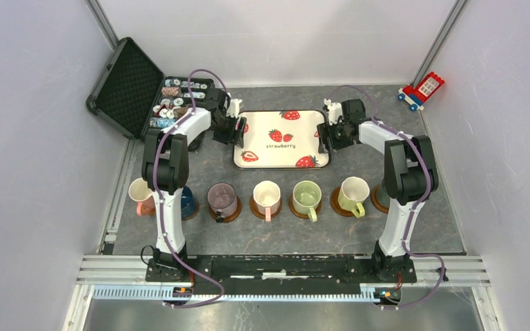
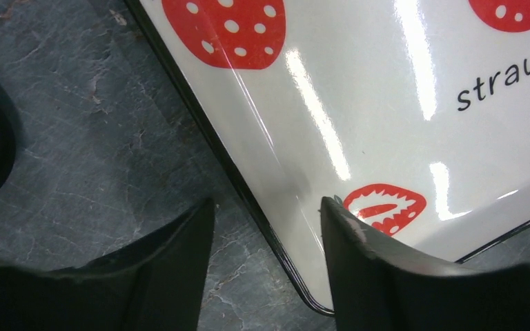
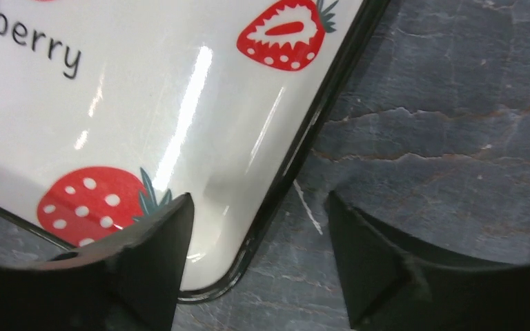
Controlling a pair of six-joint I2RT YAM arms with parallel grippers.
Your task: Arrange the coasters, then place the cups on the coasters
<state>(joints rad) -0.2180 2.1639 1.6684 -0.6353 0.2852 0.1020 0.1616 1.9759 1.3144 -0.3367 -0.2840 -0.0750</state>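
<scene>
Mugs (image 1: 267, 196) stand on coasters (image 1: 225, 218) near the arm bases, rigid, chippable ceramic likely best pinched across the wall; left gripper (image 2: 268, 214) and right gripper (image 3: 259, 207) jaws spread, astride rims of the strawberry tray (image 1: 297, 127).

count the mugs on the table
6, left to right in the near row: pink mug, navy mug behind the left arm, mauve mug, cream-white mug, light green mug, yellow-green mug. The right arm may hide another.

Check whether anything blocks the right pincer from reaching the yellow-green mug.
Only the white strawberry-print tray: the right pincer straddles its rim, jaws open. Nothing visible lies between there and the yellow-green ceramic mug.
</scene>
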